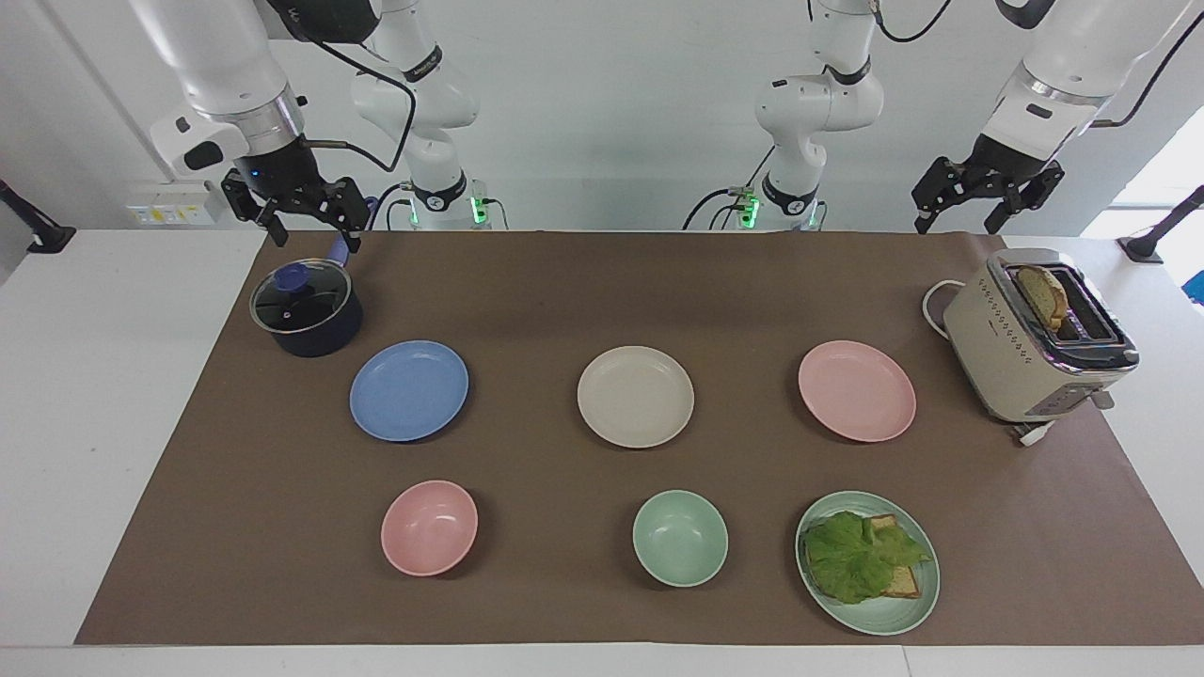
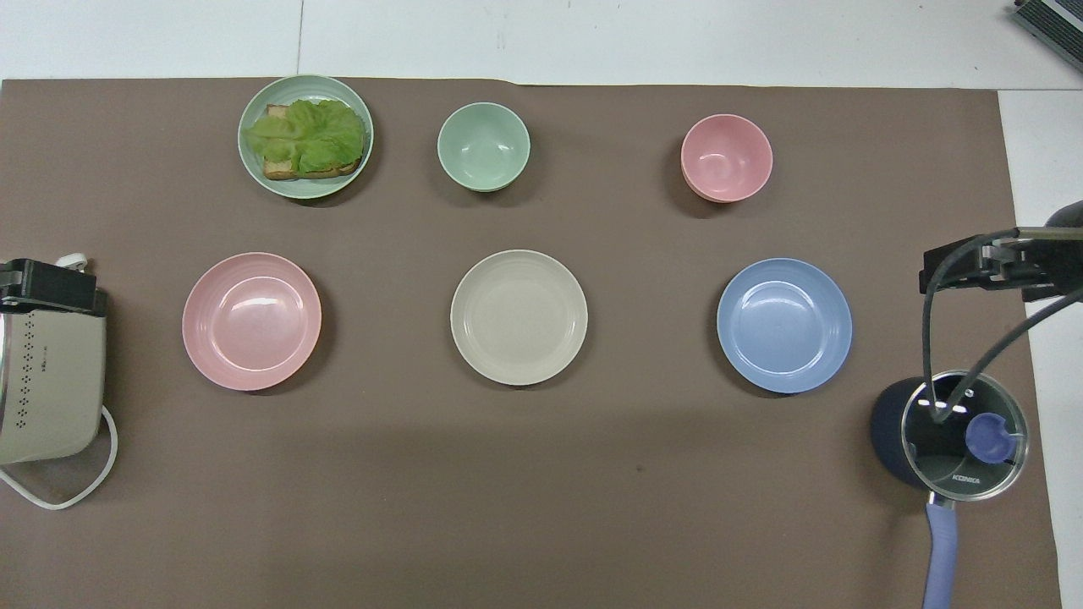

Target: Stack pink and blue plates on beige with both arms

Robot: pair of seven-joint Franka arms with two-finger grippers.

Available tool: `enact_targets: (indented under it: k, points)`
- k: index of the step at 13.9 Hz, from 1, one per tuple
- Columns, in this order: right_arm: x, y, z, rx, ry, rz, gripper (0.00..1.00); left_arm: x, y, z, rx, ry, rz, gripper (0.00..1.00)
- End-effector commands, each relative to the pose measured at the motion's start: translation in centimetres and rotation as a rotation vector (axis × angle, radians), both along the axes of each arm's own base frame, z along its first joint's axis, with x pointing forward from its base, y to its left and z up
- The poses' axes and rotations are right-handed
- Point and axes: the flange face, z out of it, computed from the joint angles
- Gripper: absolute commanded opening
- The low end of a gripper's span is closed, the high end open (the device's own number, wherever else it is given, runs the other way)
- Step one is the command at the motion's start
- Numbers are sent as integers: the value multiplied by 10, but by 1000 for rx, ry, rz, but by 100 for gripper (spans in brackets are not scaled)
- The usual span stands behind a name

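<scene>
Only from across the table: toast in toaster

You get bright, even light from above in both views. Shadows are soft and short: each plate throws a thin dark rim onto the mat, and a broad faint band of shade lies across the mat below the beige plate in the overhead view. Glare sits on the pot lid and the pink plate. A window blows out white in the facing view. Focus is sharp throughout.
</scene>
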Motion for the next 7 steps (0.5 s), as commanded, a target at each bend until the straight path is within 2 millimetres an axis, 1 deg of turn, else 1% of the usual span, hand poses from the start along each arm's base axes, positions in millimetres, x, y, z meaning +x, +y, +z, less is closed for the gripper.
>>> enact_targets:
  k: [1,2,7]
  points:
    - [3,-1,1,-1,-7,-20,100,-9,-1,1,-6,7,-2,100]
    - [3,-1,1,-1,-9,-20,100,-9,0,5,-5,-4,0,100]
    - [3,-2,2,-2,-10,-20,100,-8,14,4,-4,-2,24,100]
